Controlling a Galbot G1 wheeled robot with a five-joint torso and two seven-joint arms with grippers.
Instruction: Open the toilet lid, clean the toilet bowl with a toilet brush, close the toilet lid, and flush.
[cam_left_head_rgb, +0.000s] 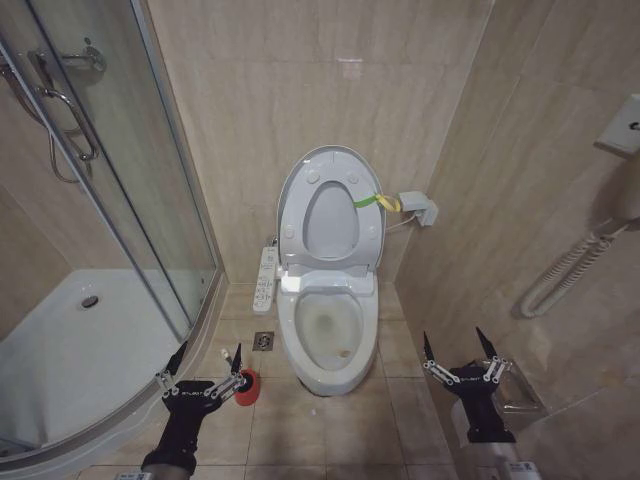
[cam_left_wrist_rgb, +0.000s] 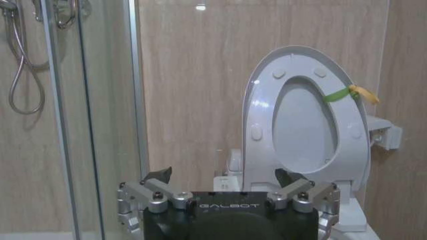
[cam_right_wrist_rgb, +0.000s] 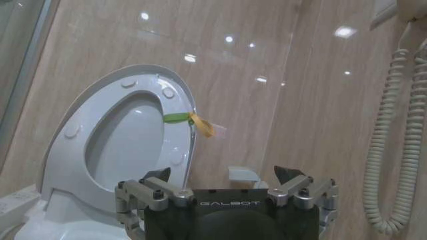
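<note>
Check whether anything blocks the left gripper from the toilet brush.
Nothing visible does. The left gripper hangs open over the floor with the brush in its red holder right beside its fingertip. The toilet bowl stands off to the side.

Glossy white plastic toilet lid, glazed ceramic toilet bowl, polished beige wall tiles, clear glass shower door.

The word "GALBOT" stands in pale letters on the black body of the left pincer, and again on the right pincer. Nothing else here is readable.
</note>
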